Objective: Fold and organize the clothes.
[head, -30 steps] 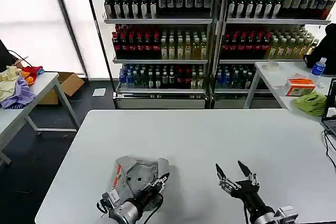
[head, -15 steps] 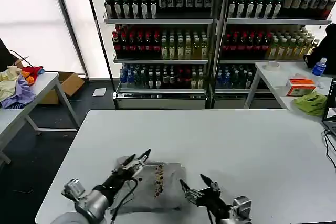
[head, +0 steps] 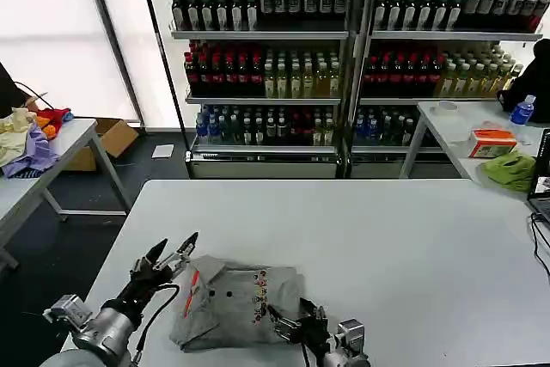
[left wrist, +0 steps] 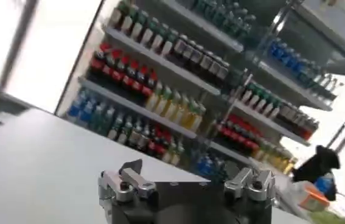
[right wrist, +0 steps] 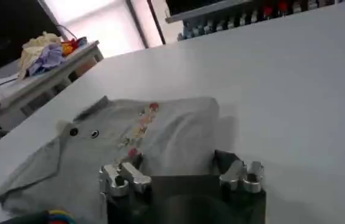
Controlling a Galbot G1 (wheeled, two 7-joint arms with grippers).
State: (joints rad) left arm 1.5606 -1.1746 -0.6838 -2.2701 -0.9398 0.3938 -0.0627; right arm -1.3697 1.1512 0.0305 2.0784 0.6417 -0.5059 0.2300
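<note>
Lying folded on the near-left part of the white desk (head: 361,229), the light grey shirt (head: 236,302) forms a compact bundle with its long axis running left to right. A buttoned collar with an orange strip (head: 191,288) sits at the left end; a line of small cartoon prints (head: 259,294) crosses the middle.

Key relation: the shirt lies between the two claws. The right claw (head: 292,324) sits at the near-right corner of the bundle, touching or just over the cloth edge; the shirt extends from it to the left and slightly farther off. In the right wrist view the right claw (right wrist: 181,173) looks across the shirt (right wrist: 129,140), with the grey cloth directly ahead of the fingertips. Its fingers are spread and hold nothing.

The left claw (head: 168,255) hovers at the far-left corner, just beside the collar end, tilted up and pointing away from the robot. Its fingers are spread and empty. In the left wrist view the left claw (left wrist: 184,182) faces the bottle shelves (left wrist: 178,67) rather than the cloth.

Judgement: the right claw is nearer and better aligned, so any further fold or shift probably starts from the right edge. The left arm would first need to pitch down toward the collar.
</note>
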